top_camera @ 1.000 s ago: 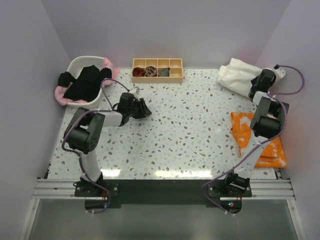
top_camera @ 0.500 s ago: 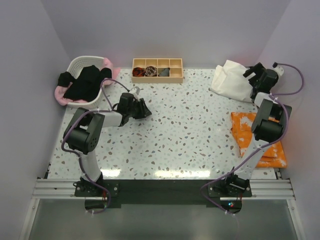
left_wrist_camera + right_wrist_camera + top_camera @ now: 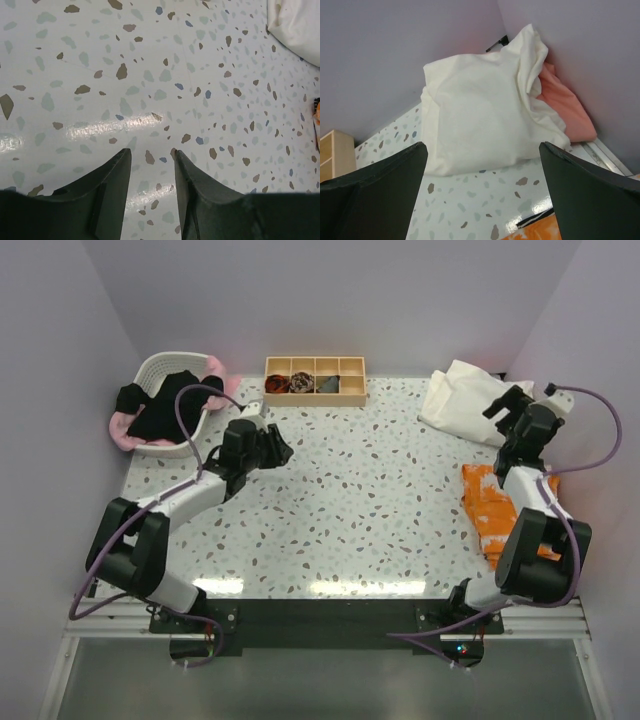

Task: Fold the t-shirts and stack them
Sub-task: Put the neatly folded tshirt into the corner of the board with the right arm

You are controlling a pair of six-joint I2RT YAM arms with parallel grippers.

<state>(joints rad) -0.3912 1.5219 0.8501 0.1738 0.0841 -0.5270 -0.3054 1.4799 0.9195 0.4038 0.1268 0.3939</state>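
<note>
A cream-white t-shirt (image 3: 462, 400) lies bunched at the table's back right corner, with a salmon-pink t-shirt (image 3: 566, 112) showing under its right side. My right gripper (image 3: 508, 406) hovers just in front of it, wide open and empty (image 3: 482, 146). A folded orange t-shirt (image 3: 492, 508) lies at the right edge. A black t-shirt (image 3: 165, 405) and a light pink one (image 3: 121, 433) hang over a white basket (image 3: 152, 368) at the back left. My left gripper (image 3: 274, 448) stands over bare table right of the basket, partly open with nothing between its fingers (image 3: 152, 153).
A wooden compartment tray (image 3: 350, 380) holding small dark rolled bundles stands at the back middle. Lilac walls close in the back and both sides. The right wall is close behind the cream-white t-shirt.
My right gripper has opened and let go of the cream-white t-shirt, then drawn back toward the near side. The shirt now lies spread further left. The left arm has stretched out higher.
</note>
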